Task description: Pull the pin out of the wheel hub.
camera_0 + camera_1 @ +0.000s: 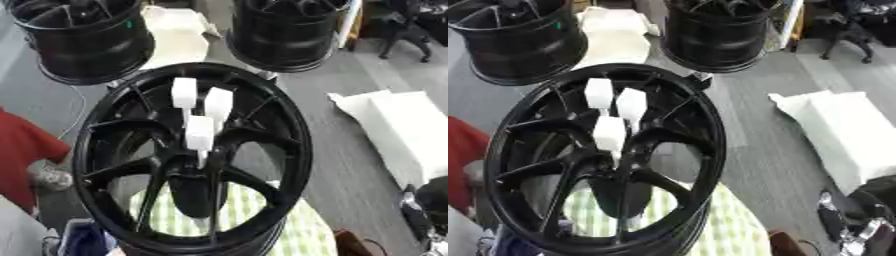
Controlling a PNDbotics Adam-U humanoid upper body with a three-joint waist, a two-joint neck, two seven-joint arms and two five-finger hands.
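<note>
left eye view has the big black wheel hub filling the middle of the scene, standing tilted toward the camera with its open face up, spokes fanning out from a dark centre. three white pins stick up out of the hub's middle: the nearest pin stands lowest, over the centre, with a thin white stem below its block-shaped head; a second pin is just behind and to the right of it, and a third pin sits behind and to the left. all three look seated among the spokes, heads close together but apart.

under the wheel, through the spokes, a green-and-white checked cloth shows. beyond it two more black wheels stand on the grey floor, one at the far left and one at the far right, with a pale foam piece between them. a white padded block lies off to the right on the floor.

in the lower right corner something dark with silver parts shows, perhaps the robot's right hand or arm, but i can't tell what its fingers are doing. i see no left hand in either view. a red shape sits at the left edge.
</note>
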